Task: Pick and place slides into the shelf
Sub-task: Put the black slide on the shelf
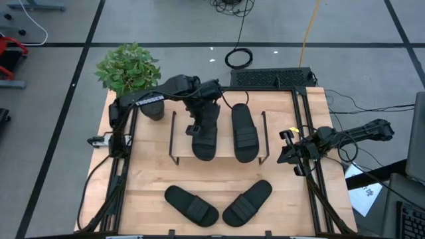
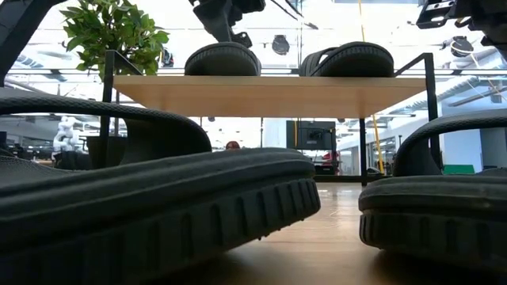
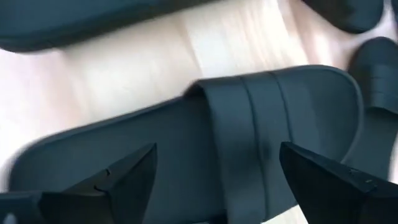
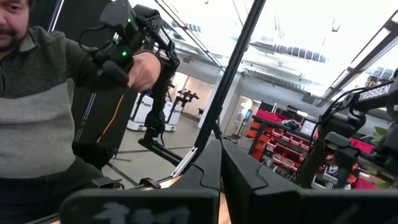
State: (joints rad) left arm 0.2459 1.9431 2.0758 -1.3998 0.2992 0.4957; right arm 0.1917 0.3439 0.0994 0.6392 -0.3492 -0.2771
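A low shelf [image 1: 222, 113] with a pale wooden top board and thin black metal side frames carries two black rubbery slide sandals with ribbed straps, the left one [image 1: 206, 139] and the right one [image 1: 244, 135], side by side. Two matching slides [image 1: 192, 204] [image 1: 248, 202] lie on the tabletop nearer the front. The left gripper [image 3: 217, 168] hovers over the left shelved sandal, fingers spread wide, gripping nothing. The right gripper [image 1: 292, 154] waits at the table's right edge; its fingers cannot be judged.

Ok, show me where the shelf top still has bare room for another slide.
On the shelf, bare board lies either side of the two slides: a strip between the left frame and the slide under the open left hand, and another between the right slide and the right frame. The middle is crowded.
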